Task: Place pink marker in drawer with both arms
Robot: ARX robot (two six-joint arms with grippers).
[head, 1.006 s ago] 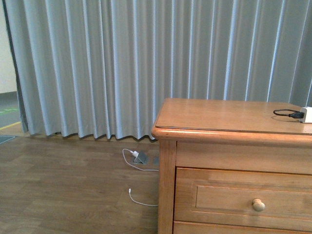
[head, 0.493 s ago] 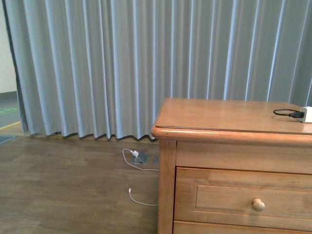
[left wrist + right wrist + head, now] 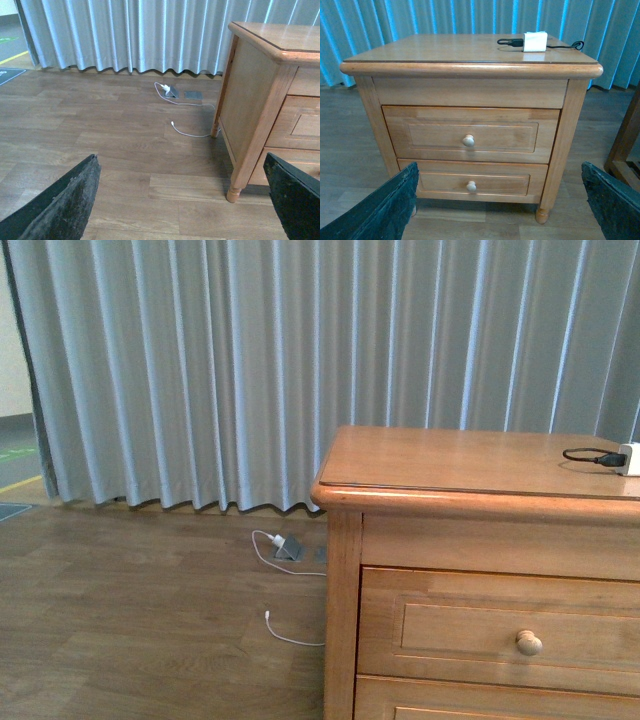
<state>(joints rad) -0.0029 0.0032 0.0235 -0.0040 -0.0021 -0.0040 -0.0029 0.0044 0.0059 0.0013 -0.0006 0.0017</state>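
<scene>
Right wrist view squares up on the shut drawer (image 3: 470, 135) and its knob (image 3: 468, 140), both grippers spread wide and empty, no pink marker anywhere in sight.

Ahead of the right gripper (image 3: 497, 200) stands the dresser (image 3: 470, 90): drawer (image 3: 470, 134) above lower drawer (image 3: 472, 180), white adapter (image 3: 535, 41) on top, curtain (image 3: 445, 17) behind.

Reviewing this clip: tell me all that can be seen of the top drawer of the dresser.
The top drawer is shut, its front flush with the dresser frame. It looks like honey-coloured wood: a wide front with a raised rectangular panel and one small round wooden knob at its centre. It sits just under the dresser top, above a similar lower drawer. Nothing touches it; its inside is hidden.
</scene>
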